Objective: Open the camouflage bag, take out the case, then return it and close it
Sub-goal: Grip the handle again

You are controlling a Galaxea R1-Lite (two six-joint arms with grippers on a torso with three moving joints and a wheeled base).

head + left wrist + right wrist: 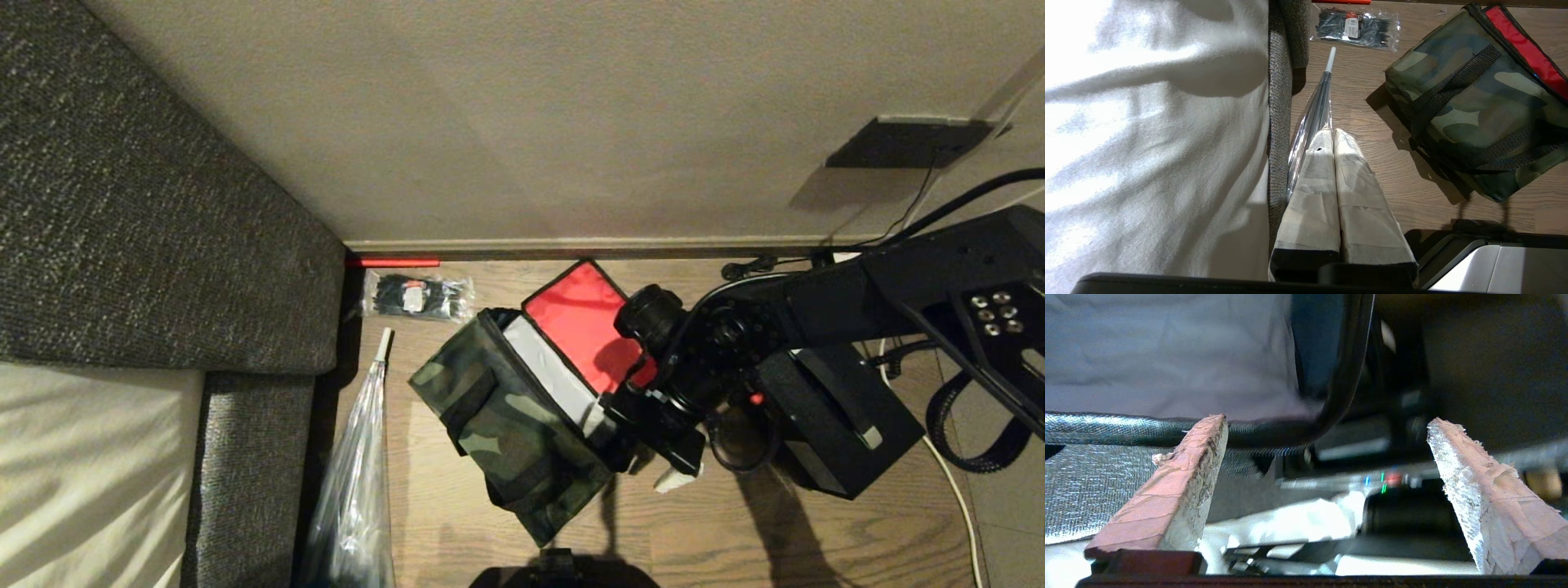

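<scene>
Dim warm light; hard shadows; blurred right wrist view

Grey fabric sofa (147, 237) at 9 o'clock, white sheet (82, 474) at 8. Clear packet (418, 296) of black items near baseboard, 11 o'clock. Folded transparent umbrella (355, 482) beside sofa, 7 o'clock.

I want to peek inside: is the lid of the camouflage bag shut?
No, the camouflage bag lies on the wooden floor with its red-lined lid flipped back, and the silver-grey lining shows along its open edge.
</scene>
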